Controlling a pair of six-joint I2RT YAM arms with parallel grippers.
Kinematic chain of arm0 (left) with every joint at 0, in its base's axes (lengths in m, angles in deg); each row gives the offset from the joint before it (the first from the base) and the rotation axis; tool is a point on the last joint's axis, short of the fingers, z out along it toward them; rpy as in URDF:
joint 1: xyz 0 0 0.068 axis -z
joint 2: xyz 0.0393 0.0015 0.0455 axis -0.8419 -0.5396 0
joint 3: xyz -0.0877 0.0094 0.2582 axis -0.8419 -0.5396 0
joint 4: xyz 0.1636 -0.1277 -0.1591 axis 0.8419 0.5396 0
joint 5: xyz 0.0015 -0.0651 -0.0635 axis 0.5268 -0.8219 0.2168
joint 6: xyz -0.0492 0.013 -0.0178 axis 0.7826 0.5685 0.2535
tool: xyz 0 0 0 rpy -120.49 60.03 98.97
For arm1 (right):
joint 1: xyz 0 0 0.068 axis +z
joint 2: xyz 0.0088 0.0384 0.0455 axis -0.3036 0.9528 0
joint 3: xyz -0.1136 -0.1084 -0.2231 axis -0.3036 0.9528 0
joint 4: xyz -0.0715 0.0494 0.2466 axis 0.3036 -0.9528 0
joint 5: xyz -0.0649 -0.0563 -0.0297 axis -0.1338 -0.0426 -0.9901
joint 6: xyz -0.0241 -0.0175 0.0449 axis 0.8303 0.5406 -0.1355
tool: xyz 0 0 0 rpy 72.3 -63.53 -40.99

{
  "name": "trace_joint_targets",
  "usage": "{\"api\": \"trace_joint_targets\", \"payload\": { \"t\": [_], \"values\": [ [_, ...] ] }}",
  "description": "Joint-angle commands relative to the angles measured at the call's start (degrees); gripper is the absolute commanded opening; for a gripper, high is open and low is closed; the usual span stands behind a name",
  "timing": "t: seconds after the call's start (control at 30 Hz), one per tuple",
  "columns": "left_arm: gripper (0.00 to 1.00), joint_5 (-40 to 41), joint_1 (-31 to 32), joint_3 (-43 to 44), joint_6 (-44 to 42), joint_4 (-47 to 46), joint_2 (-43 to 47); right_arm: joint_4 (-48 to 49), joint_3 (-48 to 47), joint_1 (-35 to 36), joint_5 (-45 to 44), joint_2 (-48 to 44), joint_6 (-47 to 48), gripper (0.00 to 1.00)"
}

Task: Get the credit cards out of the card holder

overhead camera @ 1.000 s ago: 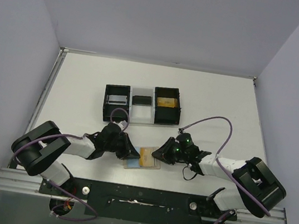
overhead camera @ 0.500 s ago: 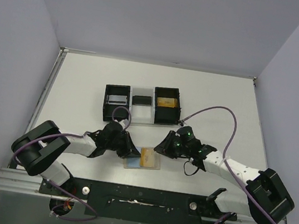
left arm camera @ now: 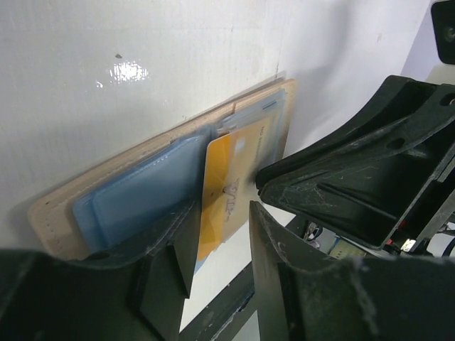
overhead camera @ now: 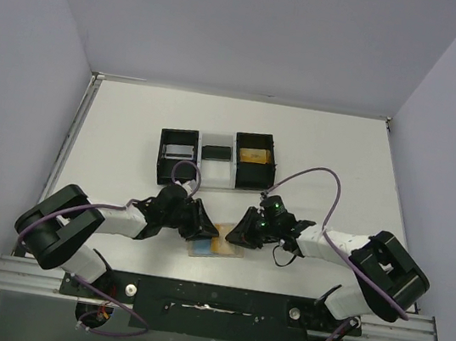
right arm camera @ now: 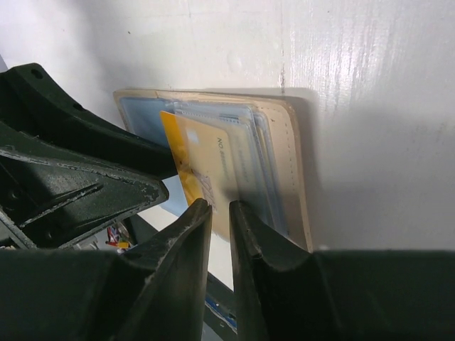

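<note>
— left jaws?
— spread. the left gripper (left arm camera: 222, 209) has its tips down at the card holder (left arm camera: 53, 213), with the yellow credit card (left arm camera: 227, 167) just ahead between them.
— right?
— the right gripper (right arm camera: 220, 206) is nearly pressed together, tips at that card's edge; can't tell whether it grips.

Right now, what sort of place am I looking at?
Probably a robotics lab test cell: plain partition walls box in a white table, the left arm and right arm are bolted to a metal rail, and a compartment tray sits staged.
</note>
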Motion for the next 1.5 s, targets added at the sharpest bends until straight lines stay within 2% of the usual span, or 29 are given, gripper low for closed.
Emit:
{"api": "trace_joint_targets", "payload": {
  "t": [0.0,0.1,0.27,0.37,0.43,0.53,0.6,0.87,1.2,1.37,1.47],
  "values": [
    [0.35,3.4,0.0,1.6,-3.1,6.3,1.0,-6.6,-0.6,0.6,-5.9,-0.6,1.0,0.21],
    [0.36,4.0,0.0,1.5,-3.3,6.9,0.9,-6.5,-0.6,0.5,-5.6,0.0,1.2,0.21],
    [0.36,1.3,0.1,0.9,-1.3,1.5,-2.6,-1.6,2.0,1.5,-4.3,2.4,-1.9,0.21],
    [0.33,-0.5,0.6,1.0,0.5,-2.9,-5.2,-4.7,1.1,1.4,-6.4,2.3,-1.7,0.2],
    [0.31,-0.3,0.9,0.9,0.8,-3.6,-5.3,-3.0,1.9,1.5,-6.4,1.8,-2.0,0.2],
    [0.16,-0.7,0.3,0.8,0.4,-2.2,-4.8,-1.4,2.5,1.5,-5.5,2.2,-2.4,0.2],
    [0.1,-0.3,0.2,0.0,0.4,-2.1,-3.3,-1.2,2.6,1.5,-5.4,2.4,-2.5,0.2],
    [0.02,2.2,-0.4,-0.1,-0.9,3.3,1.1,-4.3,0.7,1.3,-6.8,2.8,-0.6,0.2],
    [0.02,2.1,-1.1,-0.1,-1.6,5.0,2.6,-5.9,-1.0,1.3,-7.6,1.7,1.1,0.2],
    [0.08,1.0,-1.1,0.0,-2.1,3.4,2.7,5.6,1.3,1.8,-5.1,-3.8,4.6,0.19],
    [0.08,0.9,-1.1,0.5,-2.3,3.5,2.5,6.1,-0.1,1.9,-4.8,-6.4,6.5,0.23]
  ]
}}
